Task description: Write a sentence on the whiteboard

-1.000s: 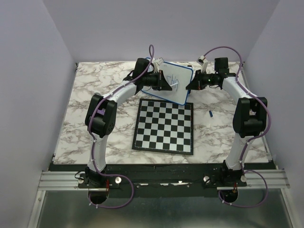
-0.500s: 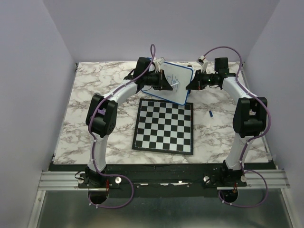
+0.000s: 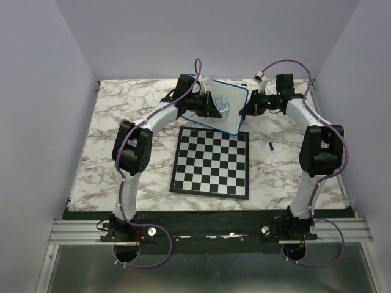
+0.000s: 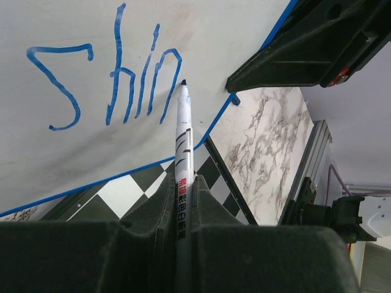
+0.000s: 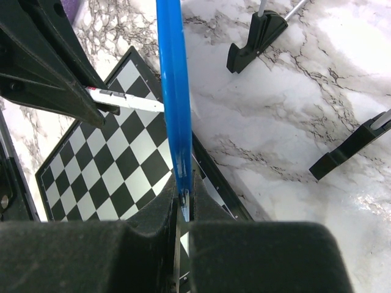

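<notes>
Blue writing on white
The sentence [image 4: 116,79] says "shin" (thin blue letters). Left gripper [image 4: 183,189] squeezes a marker [image 4: 182,134]; right gripper [image 5: 182,204] squeezes the whiteboard [image 3: 235,97] by its rim.

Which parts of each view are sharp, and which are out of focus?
Left wrist: the marker and sentence are sharp, the left fingers at the bottom blurred. Right wrist: the right fingers blurred, the chessboard crisp. Top external: evenly lit.

The whiteboard [image 4: 232,36] is smooth and glossy, the marble-look table [image 5: 293,122] shiny.
</notes>
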Motion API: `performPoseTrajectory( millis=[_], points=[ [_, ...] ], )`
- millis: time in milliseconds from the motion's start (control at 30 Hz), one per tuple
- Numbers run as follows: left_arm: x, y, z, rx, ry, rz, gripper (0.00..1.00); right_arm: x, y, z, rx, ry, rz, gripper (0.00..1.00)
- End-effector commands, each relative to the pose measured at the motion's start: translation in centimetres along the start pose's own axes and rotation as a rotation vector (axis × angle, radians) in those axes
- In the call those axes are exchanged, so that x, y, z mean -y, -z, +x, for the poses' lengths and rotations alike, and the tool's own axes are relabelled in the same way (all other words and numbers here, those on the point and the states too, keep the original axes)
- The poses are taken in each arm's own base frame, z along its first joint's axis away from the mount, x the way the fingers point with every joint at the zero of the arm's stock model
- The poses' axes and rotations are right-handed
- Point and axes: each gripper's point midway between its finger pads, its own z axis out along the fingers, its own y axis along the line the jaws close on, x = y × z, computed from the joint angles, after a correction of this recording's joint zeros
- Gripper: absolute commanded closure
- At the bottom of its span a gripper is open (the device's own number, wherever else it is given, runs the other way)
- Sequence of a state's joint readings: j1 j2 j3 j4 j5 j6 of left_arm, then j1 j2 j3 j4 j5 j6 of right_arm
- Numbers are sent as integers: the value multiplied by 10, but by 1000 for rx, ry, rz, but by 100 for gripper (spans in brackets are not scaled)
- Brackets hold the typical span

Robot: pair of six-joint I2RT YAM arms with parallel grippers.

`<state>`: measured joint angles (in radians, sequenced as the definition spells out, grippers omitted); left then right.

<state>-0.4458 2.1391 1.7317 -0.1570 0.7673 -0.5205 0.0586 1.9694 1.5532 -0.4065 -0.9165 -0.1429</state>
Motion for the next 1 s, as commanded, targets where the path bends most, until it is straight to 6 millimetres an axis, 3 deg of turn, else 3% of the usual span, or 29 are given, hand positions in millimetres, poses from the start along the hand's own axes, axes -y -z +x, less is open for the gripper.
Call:
performPoseTrajectory(
  millis=[0, 400, 633, 967],
  points=[
    [-3, -7, -2, -2, -12, -13, 100, -13, 2, -12, 17, 32, -42, 100],
    [8, -16, -5, -12, -19, 19, 100, -12, 2, -12, 17, 32, -41, 100],
    [10, -15, -22, 38, -18, 1, 100, -13, 2, -12, 16, 33, -42, 100],
    [-11, -8, -20, 58, 15, -46, 100, -12, 2, -11, 15, 33, -43, 100]
  ],
)
